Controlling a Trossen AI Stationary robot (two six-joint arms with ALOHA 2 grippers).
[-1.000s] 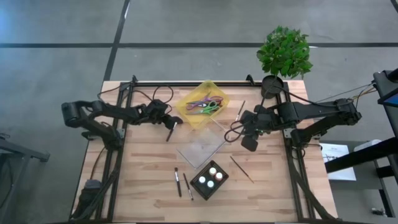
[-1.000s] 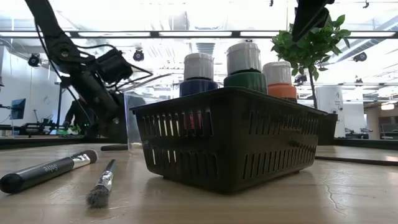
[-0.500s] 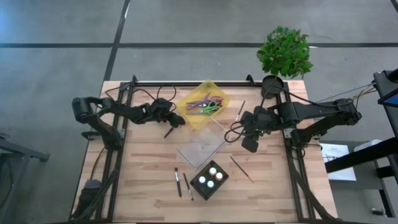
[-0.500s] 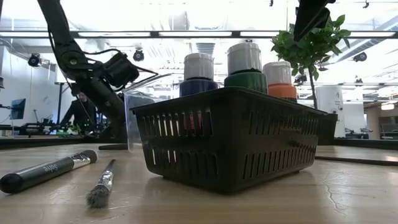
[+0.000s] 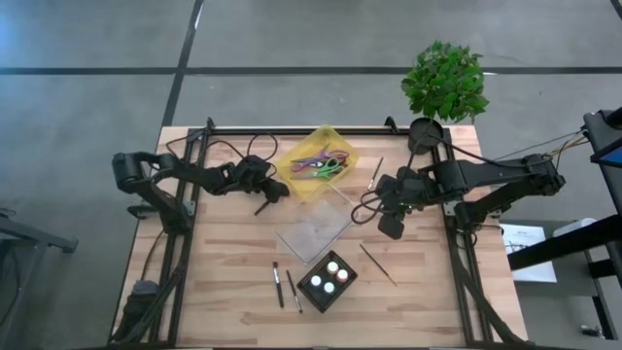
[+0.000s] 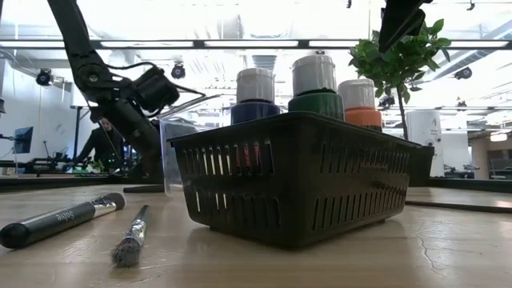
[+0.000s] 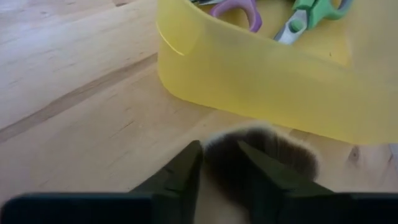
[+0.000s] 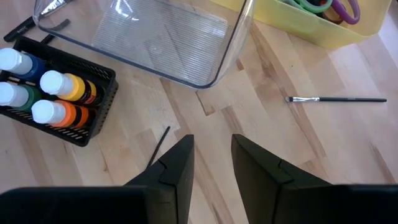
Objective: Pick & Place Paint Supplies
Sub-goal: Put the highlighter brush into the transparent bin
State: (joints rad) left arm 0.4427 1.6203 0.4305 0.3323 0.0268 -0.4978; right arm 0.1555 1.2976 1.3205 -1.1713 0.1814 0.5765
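Note:
My left gripper (image 5: 272,191) is low over the table, just left of the yellow bin (image 5: 316,165), shut on a dark brush (image 5: 259,206) with a fluffy head (image 7: 280,152). My right gripper (image 5: 388,223) hangs high over the table's right half, open and empty (image 8: 212,140). A black basket (image 5: 328,280) near the front edge holds several white-capped paint bottles (image 8: 51,112). Two brushes (image 5: 278,285) (image 5: 293,291) lie left of the basket. Thin brushes lie right of the basket (image 5: 378,263) and right of the bin (image 5: 376,173). My left gripper has the brush between its two fingers (image 7: 186,168) near the bristle end, and the fluffy bristles (image 7: 267,146) stick out past the fingertips. The fingers slant down from the table's left. The handle end (image 5: 257,210) points toward the near edge, low by the table. Whether it is lifted does not show.
The yellow bin holds scissors with purple and green handles (image 7: 298,15). A clear plastic container (image 5: 316,228) lies at the table's middle. A potted plant (image 5: 445,83) stands at the far right corner. Bare wood shows left of the brushes.
My left gripper has sunk toward the table beside the yellow bin, its arm leaning lower. My right arm has kept still.

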